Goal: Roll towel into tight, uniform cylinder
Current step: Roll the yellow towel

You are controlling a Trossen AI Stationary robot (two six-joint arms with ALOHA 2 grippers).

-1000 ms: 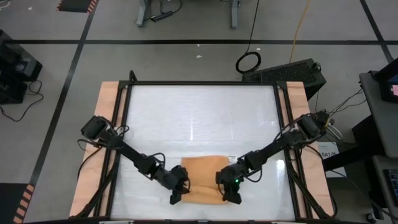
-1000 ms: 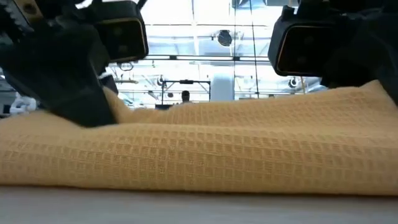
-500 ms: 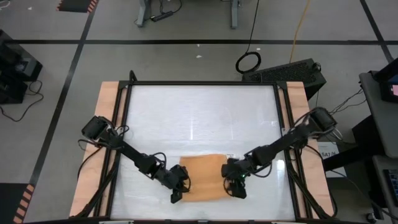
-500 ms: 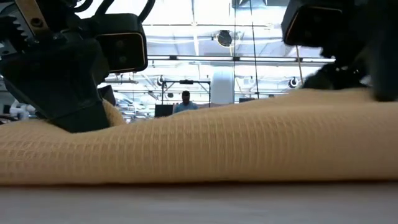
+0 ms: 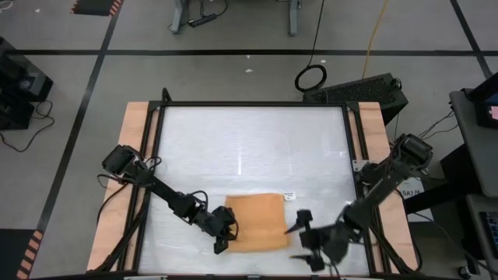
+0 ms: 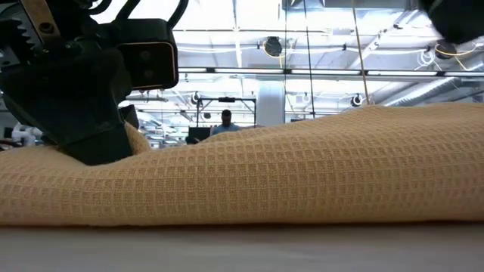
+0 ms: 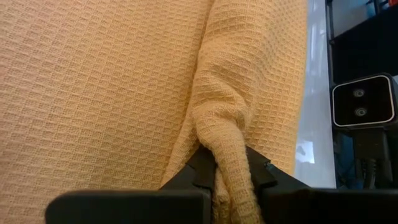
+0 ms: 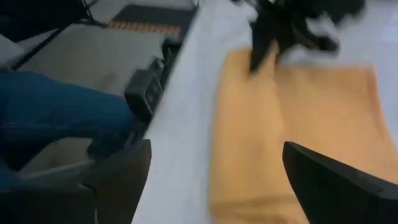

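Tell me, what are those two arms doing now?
Left pincer shut on towel fold. Right pincer open, off the towel. Nothing in the way.

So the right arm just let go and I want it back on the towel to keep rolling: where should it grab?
Probably the rolled fold along the towel's near edge, at its free right end, coming in from the right side. The left gripper already pinches that raised ridge at the left end, so a matching grip opposite would keep the roll even.
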